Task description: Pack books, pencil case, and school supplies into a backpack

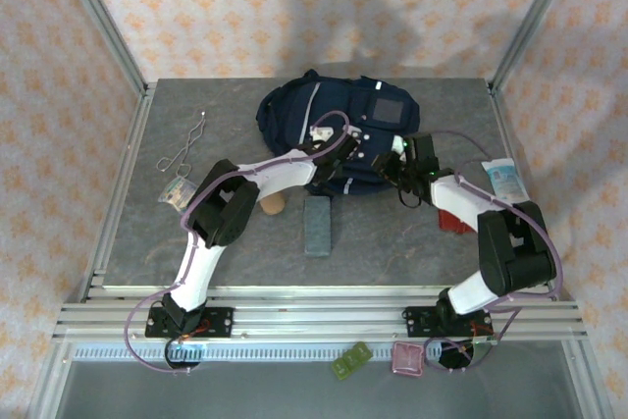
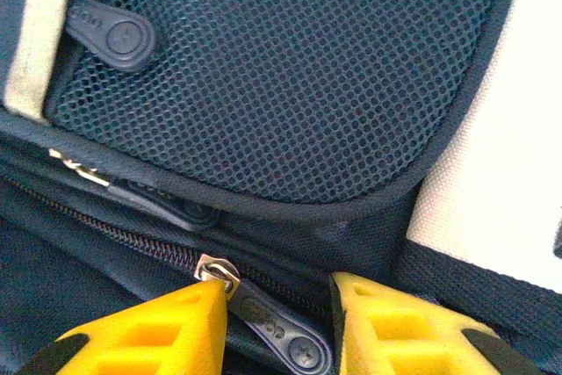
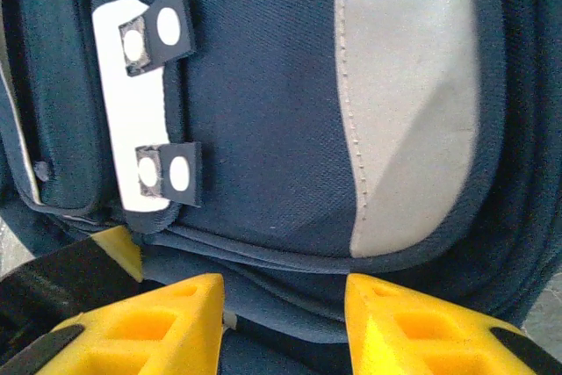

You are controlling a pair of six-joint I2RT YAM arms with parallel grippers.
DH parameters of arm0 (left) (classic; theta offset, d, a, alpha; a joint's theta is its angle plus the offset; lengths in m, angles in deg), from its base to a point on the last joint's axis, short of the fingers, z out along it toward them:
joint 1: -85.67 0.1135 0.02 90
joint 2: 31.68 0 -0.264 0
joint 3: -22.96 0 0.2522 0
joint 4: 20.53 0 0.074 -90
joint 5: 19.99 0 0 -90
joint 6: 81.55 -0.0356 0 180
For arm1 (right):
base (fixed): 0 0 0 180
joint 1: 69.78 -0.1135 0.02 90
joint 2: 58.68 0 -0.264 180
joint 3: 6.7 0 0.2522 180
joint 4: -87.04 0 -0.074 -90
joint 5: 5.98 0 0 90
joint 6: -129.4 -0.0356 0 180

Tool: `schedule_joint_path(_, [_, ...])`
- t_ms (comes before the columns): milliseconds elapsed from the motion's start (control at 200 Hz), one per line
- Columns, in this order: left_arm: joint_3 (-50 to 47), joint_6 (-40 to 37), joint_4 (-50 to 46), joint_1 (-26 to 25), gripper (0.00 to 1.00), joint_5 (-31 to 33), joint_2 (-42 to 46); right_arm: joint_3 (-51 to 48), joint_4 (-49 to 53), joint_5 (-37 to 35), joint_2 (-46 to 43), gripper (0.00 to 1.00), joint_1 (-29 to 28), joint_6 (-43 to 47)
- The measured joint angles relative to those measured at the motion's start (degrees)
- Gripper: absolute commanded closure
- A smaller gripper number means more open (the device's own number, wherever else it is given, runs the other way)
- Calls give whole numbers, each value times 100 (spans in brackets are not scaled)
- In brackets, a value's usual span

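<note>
The step in hand looked like opening the backpack (image 1: 339, 130): nothing had gone in yet, and the zip was closed where it could be seen. The left fingers (image 2: 167, 331) stood over the middle of the backpack, just below its mesh pocket (image 2: 290, 68). They were set narrowly either side of a dark zip pull (image 2: 277, 335), with a gap showing round it, so the pull was bracketed rather than pinched. At the backpack's near right corner, the right fingers (image 3: 167, 322) sat part way apart with a fold of navy fabric between them. Whether they gripped that fold or merely straddled it could not be told.

The next move probably called for closing on the pull and drawing it along the zip line, with the bag kept from sliding.

The bench (image 1: 392, 242) was grey and stone-patterned. Well left of the backpack lay a pair of metal scissors and a small grey-green square piece (image 1: 177, 191). Just in front of the backpack lay a tan case (image 1: 272, 205), half under the left arm, and a grey-blue case (image 1: 318, 225). To the right and nearer lay a reddish-brown book (image 1: 453, 220), partly hidden by the right arm. A pale blue-and-white packet (image 1: 508, 179) lay further right.

Walls (image 1: 294, 7) papered in an orange floral print enclosed the bench, with metal frame posts (image 1: 103, 17) at the corners.
</note>
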Motion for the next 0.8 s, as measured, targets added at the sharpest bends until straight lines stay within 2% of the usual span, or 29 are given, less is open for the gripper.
schedule_joint_path(130, [-199, 0, 2, 44, 80, 0, 179, -44, -15, -13, 35, 60, 0, -46])
schedule_joint_path(255, [-365, 2, 0, 111, 82, 0, 328, -46, -46, -15, 66, 60, 0, -81])
schedule_joint_path(330, [-389, -11, 2, 146, 81, 0, 348, -46, -46, -15, 68, 60, 0, -96])
schedule_joint_path(465, [-476, -57, 35, 210, 73, -37, 348, -46, -48, -15, 68, 61, 0, -101])
schedule_joint_path(606, [-501, -90, 114, 306, 74, -232, 348, -46, -50, -15, 68, 61, 0, -107])
schedule_joint_path(686, [-501, -129, 151, 343, 80, -354, 348, -50, -70, -15, 68, 61, 0, -131])
schedule_joint_path(801, [-501, -195, 212, 380, 80, -509, 348, -52, -87, -13, 68, 61, 0, -146])
